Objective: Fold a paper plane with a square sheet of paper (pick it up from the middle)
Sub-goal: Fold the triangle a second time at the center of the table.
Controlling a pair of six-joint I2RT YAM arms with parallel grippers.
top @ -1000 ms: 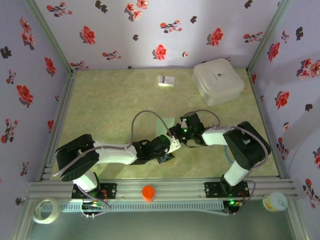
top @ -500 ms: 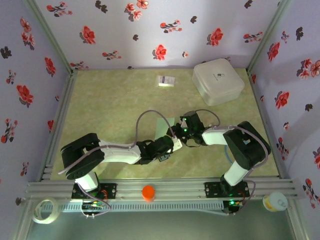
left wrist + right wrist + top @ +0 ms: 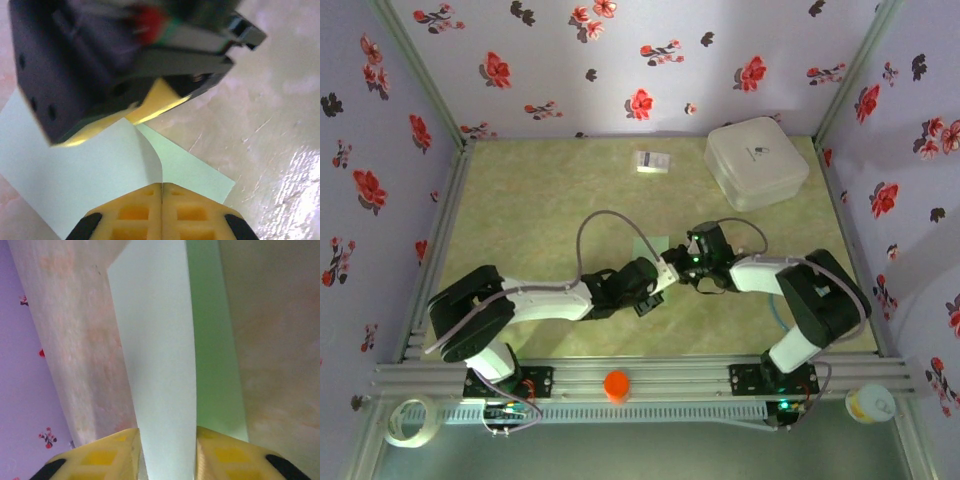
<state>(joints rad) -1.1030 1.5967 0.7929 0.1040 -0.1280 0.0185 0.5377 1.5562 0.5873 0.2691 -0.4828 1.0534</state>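
1. While the square sheet of paper (image 3: pixel 650 247) sits near the middle of the bench (image 3: pixel 540 200), between the two arms, it shows no dart shape (no pointed nose, no long centre crease that I can make out).
2. Left jaws: closed tight, the yellow fingers (image 3: pixel 130 215) meeting at a seam. A raised ridge of the sheet runs into that seam, so I judge the paper pinched there.
3. Right jaws: part-way open, standing astride an upright flap of the sheet. Whether the pads press on it I cannot tell.
4. Done, as I judge it: the sheet is gripped near its middle, and a first fold is only starting.
5. Left to do: flattening that crease, folding the corners and shaping the wings, which is nearly everything.
6. The white rounded box (image 3: pixel 756 162) and the printed card (image 3: pixel 651 161) sit far back, well apart from the work.
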